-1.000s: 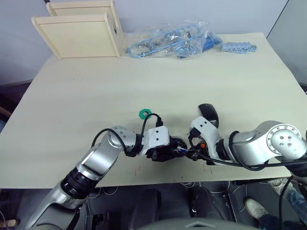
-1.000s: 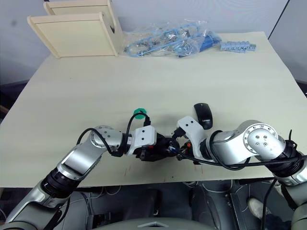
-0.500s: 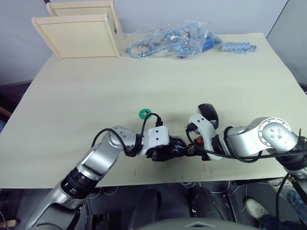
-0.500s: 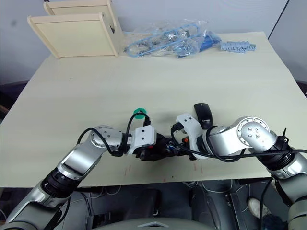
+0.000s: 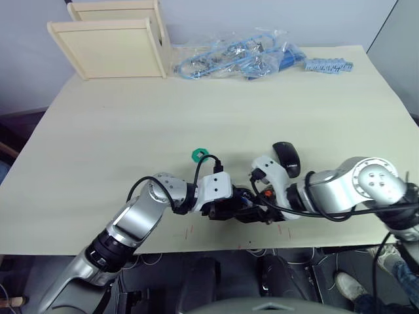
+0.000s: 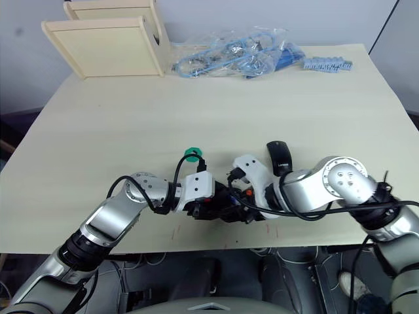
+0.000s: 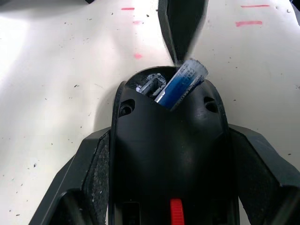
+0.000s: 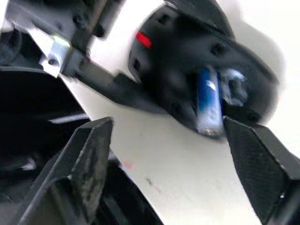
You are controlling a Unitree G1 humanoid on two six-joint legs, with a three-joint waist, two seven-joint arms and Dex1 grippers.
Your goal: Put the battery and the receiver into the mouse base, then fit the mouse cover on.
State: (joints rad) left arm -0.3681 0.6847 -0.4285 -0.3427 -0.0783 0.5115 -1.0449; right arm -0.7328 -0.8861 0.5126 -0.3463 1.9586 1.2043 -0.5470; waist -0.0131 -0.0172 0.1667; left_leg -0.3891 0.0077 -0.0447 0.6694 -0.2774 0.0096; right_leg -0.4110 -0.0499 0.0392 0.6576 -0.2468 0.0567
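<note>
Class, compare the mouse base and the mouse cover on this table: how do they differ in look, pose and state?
The mouse base sits between the left claw's fingers; the mouse cover lies free on the table.
The base has an open compartment with the battery sticking out at a slant; the cover is a closed, smooth shell.
The base shows a red mark; the cover shows none.
Both are black and mouse-shaped.
</note>
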